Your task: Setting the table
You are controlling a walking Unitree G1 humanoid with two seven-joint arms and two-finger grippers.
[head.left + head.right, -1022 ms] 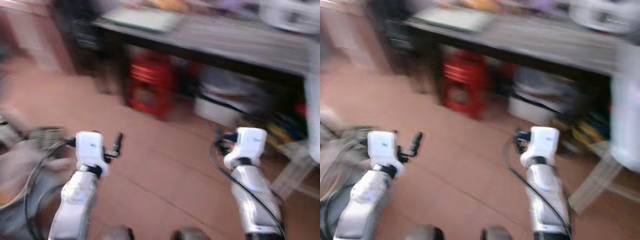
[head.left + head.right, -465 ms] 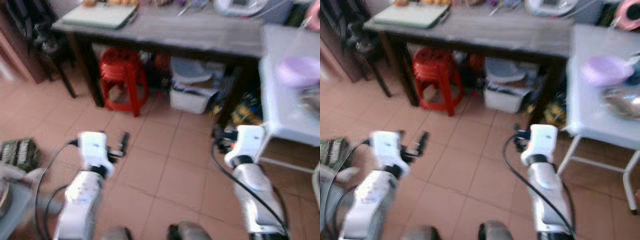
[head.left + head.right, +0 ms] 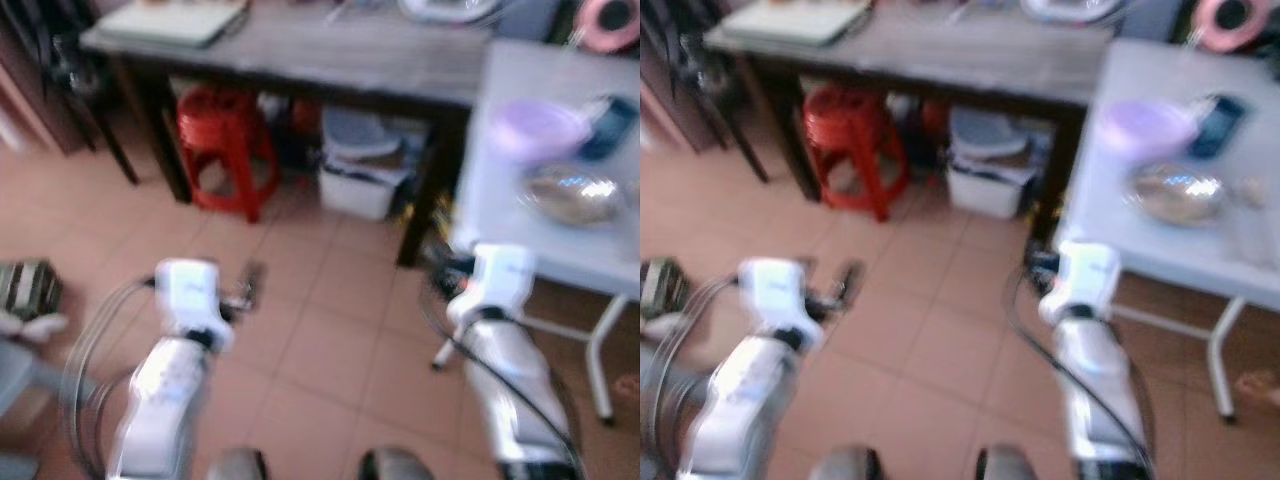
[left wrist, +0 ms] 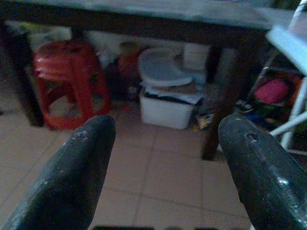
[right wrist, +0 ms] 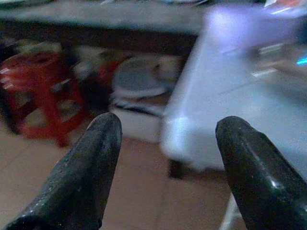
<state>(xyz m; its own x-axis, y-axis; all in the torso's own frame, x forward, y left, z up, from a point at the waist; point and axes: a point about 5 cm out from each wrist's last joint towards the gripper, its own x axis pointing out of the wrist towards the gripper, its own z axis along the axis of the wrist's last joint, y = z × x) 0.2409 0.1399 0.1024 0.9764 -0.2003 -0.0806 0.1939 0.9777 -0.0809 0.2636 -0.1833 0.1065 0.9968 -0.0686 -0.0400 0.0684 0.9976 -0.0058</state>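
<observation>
Above the tiled floor (image 3: 330,330), both jaws gape empty — white table (image 3: 520,215) at right.

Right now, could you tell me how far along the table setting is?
Hardly begun. On the white table there are a purple bowl, a metal dish and a dark cup, not arranged as a place setting. Nothing is in hand: the left tool and right tool are both open and empty, above the tiled floor. Reaching the table and laying it out remain.
</observation>
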